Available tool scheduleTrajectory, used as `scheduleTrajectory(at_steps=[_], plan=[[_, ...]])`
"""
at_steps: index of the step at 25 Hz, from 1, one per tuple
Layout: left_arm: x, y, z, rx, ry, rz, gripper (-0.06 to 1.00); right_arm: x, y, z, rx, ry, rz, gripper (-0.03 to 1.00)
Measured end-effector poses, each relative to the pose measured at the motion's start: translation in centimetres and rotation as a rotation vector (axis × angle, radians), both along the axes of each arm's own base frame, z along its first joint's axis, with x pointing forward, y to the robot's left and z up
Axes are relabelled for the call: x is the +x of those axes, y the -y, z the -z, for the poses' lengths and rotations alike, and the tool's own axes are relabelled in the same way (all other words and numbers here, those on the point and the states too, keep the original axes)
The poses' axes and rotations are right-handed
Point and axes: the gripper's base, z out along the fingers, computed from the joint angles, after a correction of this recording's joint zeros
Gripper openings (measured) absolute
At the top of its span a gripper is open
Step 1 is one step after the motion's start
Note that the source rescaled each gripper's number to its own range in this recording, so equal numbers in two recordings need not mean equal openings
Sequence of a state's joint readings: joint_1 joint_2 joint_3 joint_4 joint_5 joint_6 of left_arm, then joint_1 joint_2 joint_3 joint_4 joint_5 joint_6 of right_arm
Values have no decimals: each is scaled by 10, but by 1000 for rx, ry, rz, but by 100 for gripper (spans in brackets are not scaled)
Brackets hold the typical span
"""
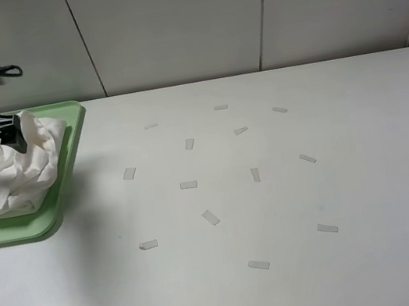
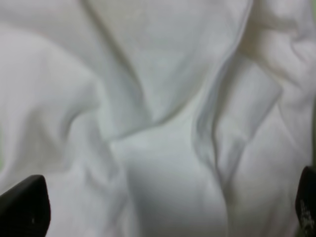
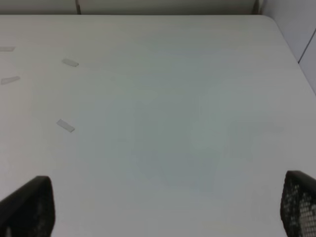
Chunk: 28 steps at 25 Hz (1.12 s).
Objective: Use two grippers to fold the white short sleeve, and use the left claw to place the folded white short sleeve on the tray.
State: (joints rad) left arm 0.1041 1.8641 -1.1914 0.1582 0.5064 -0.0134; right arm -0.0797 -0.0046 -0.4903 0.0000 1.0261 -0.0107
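The white short sleeve (image 1: 3, 177) lies bunched in a wrinkled heap on the tray (image 1: 68, 145), which sits at the tabletop's (image 1: 292, 201) left edge. The left end effector (image 2: 163, 207) hovers just above the cloth, jaws spread wide, gripping nothing. The right end effector (image 3: 168, 207), well apart from the tray, is also wide open and empty above bare tabletop. Small tape strips (image 1: 210, 217) dot the surface right of the tray.

The tray (image 1: 67, 137) is placed at the far left of the counter (image 1: 351, 175); the white short sleeve (image 1: 3, 177) is bunched in it, under the left pincer (image 1: 14, 131). Tape strips (image 1: 210, 217) are scattered over the counter's middle, right of the tray
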Motion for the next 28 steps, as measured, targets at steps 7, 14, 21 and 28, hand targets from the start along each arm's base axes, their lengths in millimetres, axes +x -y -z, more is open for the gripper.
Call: scheduleTrajectory(at_steps=[7,14,21,28], plan=[[-40,3,-66,3,-39,-28,100,0,0,0,0,0,0,100],[-107,11,-117,-9,60,-42,100,0,0,0,0,0,0,100],[-185,22,-135,-36,135,-33,100,0,0,0,0,0,0,100],[-255,35,-140,-82,138,5,100,0,0,0,0,0,0,100]])
